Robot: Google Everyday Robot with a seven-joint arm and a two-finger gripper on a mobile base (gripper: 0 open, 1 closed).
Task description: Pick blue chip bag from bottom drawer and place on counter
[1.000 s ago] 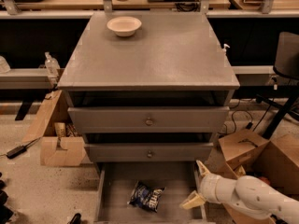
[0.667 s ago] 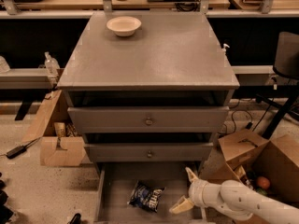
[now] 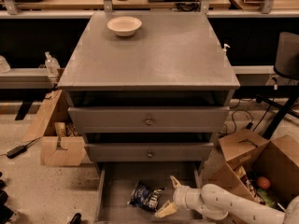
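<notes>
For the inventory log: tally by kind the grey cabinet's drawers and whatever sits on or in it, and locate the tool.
Grey drawers: 3 (two knobbed upper drawers, one wide open bottom drawer)
Cream round bowl, on the flat grey counter: 1
Crinkled dark-blue foil chip bag, in the bottom drawer: 1
Total: 5
The tool, open, sits inside the bottom drawer, right of the bag.

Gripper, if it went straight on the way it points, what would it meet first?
Probably the chip bag: the gripper, open in the bottom drawer, points toward it from close by, though depth is unclear.
</notes>
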